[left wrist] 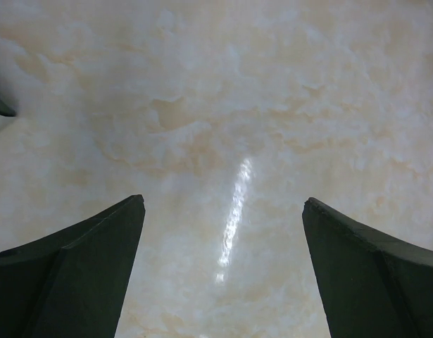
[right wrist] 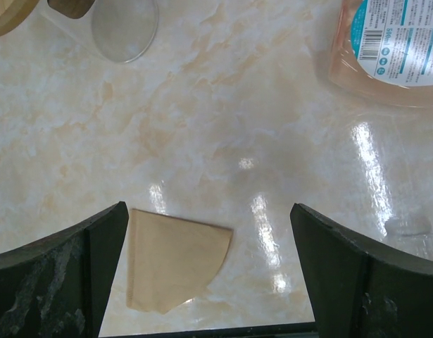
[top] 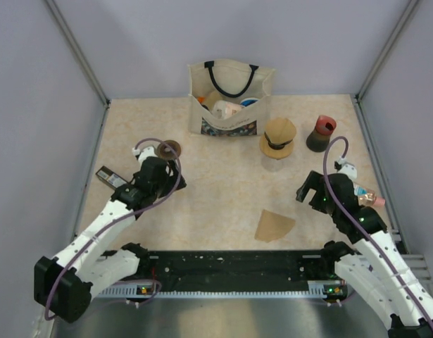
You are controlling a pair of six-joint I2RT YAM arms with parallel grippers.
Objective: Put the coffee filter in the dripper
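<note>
Simply flat tan coffee filter (top: pixel 274 225); marbled table (top: pixel 216 179)

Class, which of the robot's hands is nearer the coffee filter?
Right. The right hand hovers just beside the coffee filter; the left hand sits far across the table.

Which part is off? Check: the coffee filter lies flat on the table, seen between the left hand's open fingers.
Wrong hand: the coffee filter lies flat on the table, seen between the right hand's open fingers in the right wrist view.
</note>
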